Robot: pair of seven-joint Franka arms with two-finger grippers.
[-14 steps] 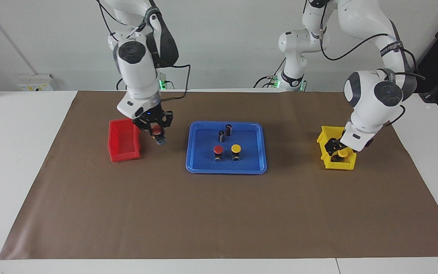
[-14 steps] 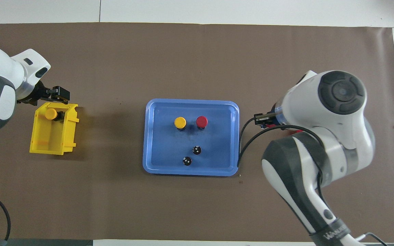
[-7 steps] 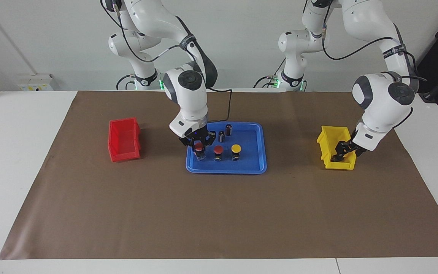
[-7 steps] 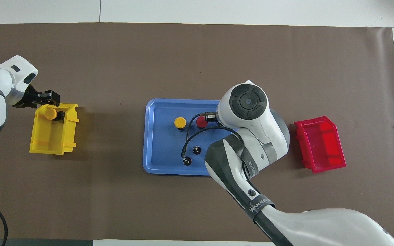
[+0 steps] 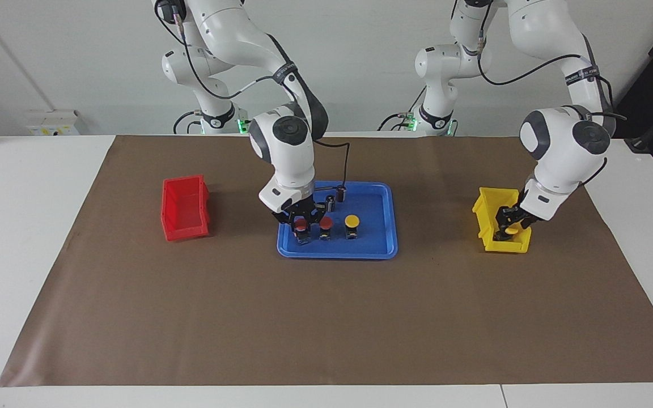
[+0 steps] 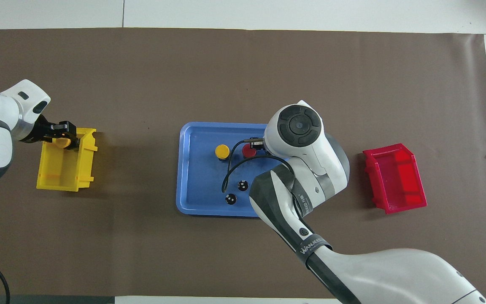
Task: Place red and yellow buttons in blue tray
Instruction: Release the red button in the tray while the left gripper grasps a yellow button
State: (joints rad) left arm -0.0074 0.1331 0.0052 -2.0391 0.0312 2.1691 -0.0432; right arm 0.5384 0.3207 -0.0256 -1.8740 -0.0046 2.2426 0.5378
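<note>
Now my right gripper (image 5: 302, 218) is down inside the blue tray (image 5: 386, 249), and a second ago it was up by the red bin (image 5: 182, 212). It brings the second red button (image 5: 301, 226) with it. That button sits low in the tray, just beside the first red button (image 5: 325, 224), on the side toward my right arm's end of the table. The tray's yellow button (image 5: 351, 220) stands next in the row. My right gripper is around the second red button, but I cannot tell if it grips it or has let go. The red bin is empty now. My left gripper (image 5: 509, 222) dips into the yellow bin (image 5: 485, 212), right at the last yellow button (image 5: 511, 230). A second ago it is wide open over that button, and now it sits lower and closer around it. I cannot tell if it has a real hold yet. So I think three buttons are as good as home in the tray. Only the last yellow button is left to lift out and carry over.
</note>
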